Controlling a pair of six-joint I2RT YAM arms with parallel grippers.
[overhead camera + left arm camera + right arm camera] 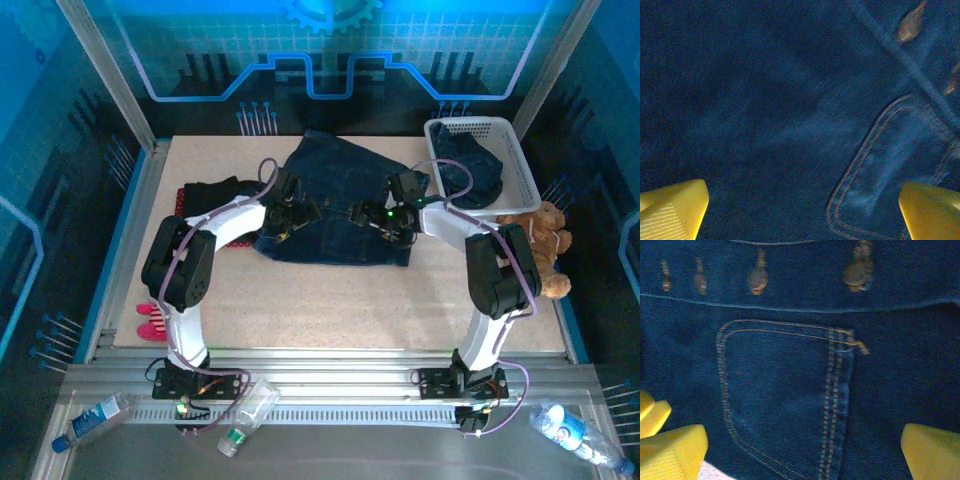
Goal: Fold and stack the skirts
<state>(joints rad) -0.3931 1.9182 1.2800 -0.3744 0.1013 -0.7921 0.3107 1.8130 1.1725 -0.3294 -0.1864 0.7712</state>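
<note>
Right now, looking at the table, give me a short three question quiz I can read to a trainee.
1. True or false: the white basket holds dark denim cloth.
2. Which lies beneath the left end effector and the right end effector? A red dotted skirt, B spread denim skirt, C black skirt.
3. Fill in: both end effectors stand ___.
Key: 1 true; 2 B; 3 open.

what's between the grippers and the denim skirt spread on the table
Nothing visible. The left gripper and the right gripper are both open over the denim skirt, and in each wrist view the cloth between the fingertips has nothing lying on it.
</note>
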